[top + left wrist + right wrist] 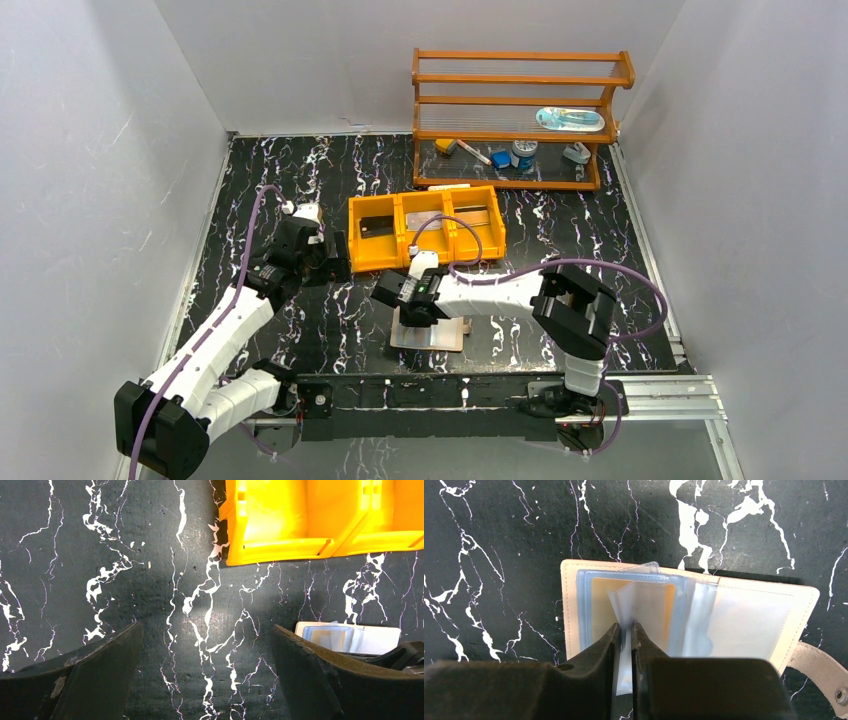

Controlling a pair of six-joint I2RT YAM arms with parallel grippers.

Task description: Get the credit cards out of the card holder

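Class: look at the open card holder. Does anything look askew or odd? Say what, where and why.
Yes. One clear sleeve stands up from the card holder, on the panel opposite the tab. It is pinched in the right gripper jaws instead of lying flat. An orange-tan card sits beneath it, not yet out.

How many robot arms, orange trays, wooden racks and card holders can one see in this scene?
robot arms: 2 (left arm, right arm)
orange tray: 1
wooden rack: 1
card holder: 1
Total: 5
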